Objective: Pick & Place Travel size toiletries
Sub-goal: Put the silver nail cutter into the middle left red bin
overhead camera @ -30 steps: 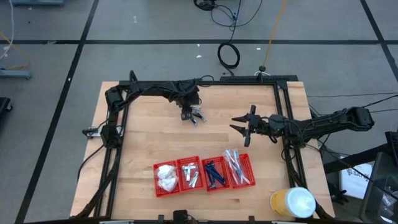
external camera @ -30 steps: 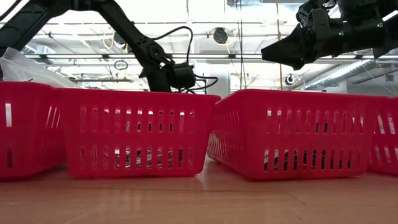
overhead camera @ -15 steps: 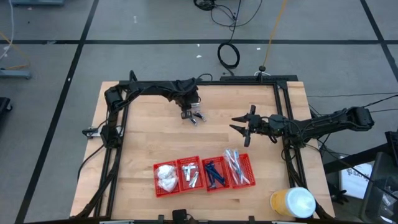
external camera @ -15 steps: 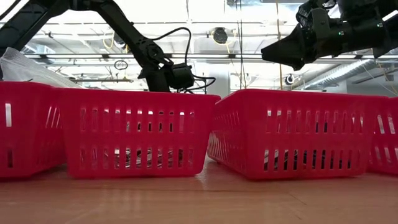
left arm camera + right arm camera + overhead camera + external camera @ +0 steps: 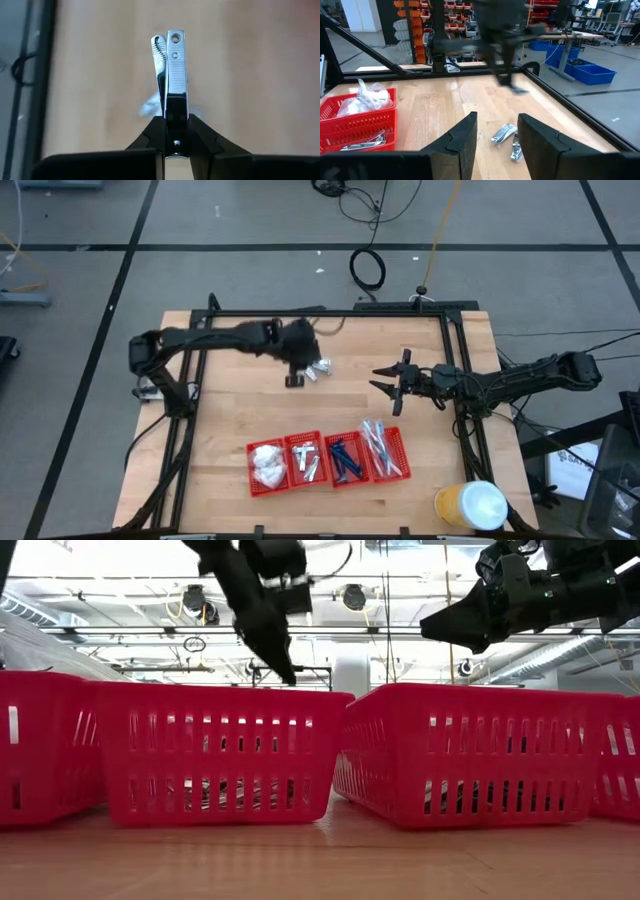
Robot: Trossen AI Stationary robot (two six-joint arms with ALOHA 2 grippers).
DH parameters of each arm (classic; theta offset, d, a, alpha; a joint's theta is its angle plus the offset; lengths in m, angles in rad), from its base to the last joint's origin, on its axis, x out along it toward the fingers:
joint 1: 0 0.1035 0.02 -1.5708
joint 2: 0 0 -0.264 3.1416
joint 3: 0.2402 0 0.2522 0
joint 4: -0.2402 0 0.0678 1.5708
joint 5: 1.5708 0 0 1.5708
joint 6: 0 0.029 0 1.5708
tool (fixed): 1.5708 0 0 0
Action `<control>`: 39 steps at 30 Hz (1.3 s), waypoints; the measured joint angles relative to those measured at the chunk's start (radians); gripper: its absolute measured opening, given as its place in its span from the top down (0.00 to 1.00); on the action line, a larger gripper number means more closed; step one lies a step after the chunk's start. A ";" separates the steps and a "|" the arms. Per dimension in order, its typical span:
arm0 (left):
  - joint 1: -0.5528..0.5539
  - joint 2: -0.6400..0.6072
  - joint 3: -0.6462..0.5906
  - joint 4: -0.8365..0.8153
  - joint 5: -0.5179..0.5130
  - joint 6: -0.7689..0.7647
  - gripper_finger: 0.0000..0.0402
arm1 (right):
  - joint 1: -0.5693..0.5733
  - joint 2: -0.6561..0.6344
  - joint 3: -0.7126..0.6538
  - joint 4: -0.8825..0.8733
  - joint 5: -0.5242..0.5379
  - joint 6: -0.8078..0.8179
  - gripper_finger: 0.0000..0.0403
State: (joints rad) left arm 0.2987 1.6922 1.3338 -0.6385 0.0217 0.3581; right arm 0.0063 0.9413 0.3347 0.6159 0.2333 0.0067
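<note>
My left gripper [image 5: 176, 125] is shut on a silvery metal nail clipper [image 5: 170, 75] and hangs above the far middle of the table [image 5: 296, 377], also showing in the low view [image 5: 272, 655]. Two more silvery pieces [image 5: 504, 134] lie flat on the wood beneath it [image 5: 319, 368]. My right gripper [image 5: 386, 389] hovers open, right of them, touching nothing [image 5: 495, 140]. Four red mesh baskets near the table's near edge hold white packets [image 5: 266, 464], silvery pieces [image 5: 306, 461], dark blue sticks [image 5: 346, 459] and pale wrapped sticks [image 5: 382, 448]. My left gripper pinches the nail clipper's one end [image 5: 176, 107] between its two fingers [image 5: 200, 135], coming from above and pointing down. The clipper lies along the fingers and sticks out past their tips. It is lifted clear of the table.
A yellowish tub with a white lid [image 5: 471, 505] stands at the table's near right corner. A black frame [image 5: 330, 312] runs along the far and side edges. Bare wood [image 5: 240, 410] lies between the silvery pieces and the baskets.
My left arm has swung fast and shows blurred. Its gripper has risen from the silvery pieces on the table with the clipper in its fingers and has come somewhat toward the near edge. The right arm has kept still.
</note>
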 joint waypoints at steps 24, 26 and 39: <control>-0.619 -0.069 -0.192 0.158 -0.012 -0.536 0.91 | 0.000 0.000 0.000 0.008 -0.002 0.036 0.68; -0.637 -0.070 -0.234 0.207 -0.013 -0.594 0.91 | 0.000 0.000 0.000 0.008 -0.003 0.051 0.68; -0.636 -0.070 -0.397 0.371 0.006 -0.794 0.91 | 0.002 0.000 0.000 0.014 -0.003 0.061 0.68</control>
State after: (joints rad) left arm -0.3371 1.6226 0.9364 -0.2672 0.0273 -0.4355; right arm 0.0082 0.9413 0.3347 0.6296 0.2302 0.0681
